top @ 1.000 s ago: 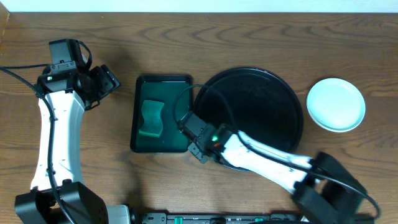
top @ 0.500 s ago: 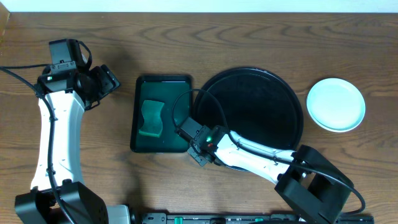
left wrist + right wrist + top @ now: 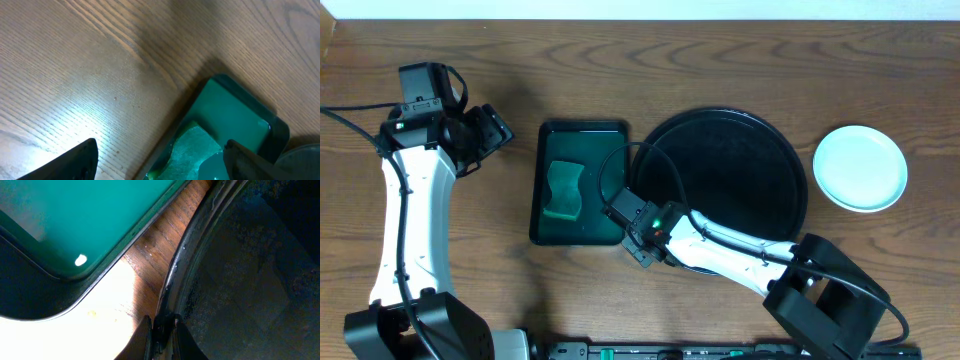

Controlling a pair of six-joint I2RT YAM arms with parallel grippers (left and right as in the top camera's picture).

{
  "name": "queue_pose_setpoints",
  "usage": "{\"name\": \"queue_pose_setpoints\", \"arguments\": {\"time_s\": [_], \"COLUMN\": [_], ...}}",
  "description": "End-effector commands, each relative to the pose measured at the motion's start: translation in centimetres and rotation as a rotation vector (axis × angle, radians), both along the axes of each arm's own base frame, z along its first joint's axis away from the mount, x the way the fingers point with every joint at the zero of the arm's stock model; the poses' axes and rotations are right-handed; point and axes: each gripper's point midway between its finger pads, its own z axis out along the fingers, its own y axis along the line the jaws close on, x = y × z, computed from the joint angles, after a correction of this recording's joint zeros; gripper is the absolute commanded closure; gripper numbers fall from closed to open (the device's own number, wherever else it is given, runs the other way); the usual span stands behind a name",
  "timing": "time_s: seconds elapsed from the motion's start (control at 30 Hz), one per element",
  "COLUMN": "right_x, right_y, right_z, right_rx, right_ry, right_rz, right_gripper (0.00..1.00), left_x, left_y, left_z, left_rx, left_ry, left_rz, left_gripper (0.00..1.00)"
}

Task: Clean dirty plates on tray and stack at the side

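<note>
Far left, the left gripper (image 3: 488, 132) hangs over bare table (image 3: 470, 60) with its jaws spread wide and nothing between them. In its wrist view (image 3: 160, 148) the two fingers frame wood grain and a corner of the green tray (image 3: 235, 115).

The green tray (image 3: 542, 215) is rectangular, with its long axis running from the near to the far edge of the table. It lies flat, just left of the black tray, and a narrow strip of wood shows between the two in the right wrist view. A green sponge (image 3: 563, 190) lies inside it, toward its left side.

The right gripper (image 3: 632, 212) sits at the lower left edge of the black tray (image 3: 740, 130), between the two trays. In its wrist view (image 3: 160, 326) the jaws are pinched together on the raised rim of the black tray (image 3: 177, 275), one finger on either side of the rim. A black cable (image 3: 610, 165) loops from this gripper up over the right edge of the green tray. The arm crosses the near part of the black tray.

The black tray is round, so it has no long axis, and it lies flat at centre table.

The plates (image 3: 860, 167) lie to the right of the black tray, off it and apart from its rim. They are flat on the wood, face up, round and without a long axis. From above they read as one white disc, and how many are stacked cannot be told. They are well apart from both grippers.
</note>
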Motion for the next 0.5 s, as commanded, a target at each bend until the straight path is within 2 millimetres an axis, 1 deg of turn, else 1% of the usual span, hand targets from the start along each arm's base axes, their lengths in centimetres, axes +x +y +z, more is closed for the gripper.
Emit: {"name": "queue_pose_setpoints", "arguments": {"time_s": [0.0, 0.13, 0.27, 0.47], "right_x": [-1.2, -1.7, -1.5, -1.4], "right_y": [1.1, 1.7, 2.3, 2.4], "right_z": [-0.2, -0.1, 0.0, 0.1], "right_rx": [0.011, 0.012, 0.032, 0.035], "right_ry": [0.020, 0.009, -0.006, -0.008], "right_rz": [0.118, 0.166, 0.171, 0.172], "right_gripper": [0.99, 0.99, 0.99, 0.99], "left_x": [0.1, 0.1, 0.1, 0.1], "left_y": [0.3, 0.3, 0.3, 0.3], "left_z": [0.2, 0.2, 0.2, 0.2], "left_rx": [0.002, 0.002, 0.002, 0.002], "left_ry": [-0.004, -0.004, -0.004, -0.004], "left_rz": [0.015, 0.015, 0.015, 0.015], "left_gripper": [0.20, 0.20, 0.19, 0.19]}}
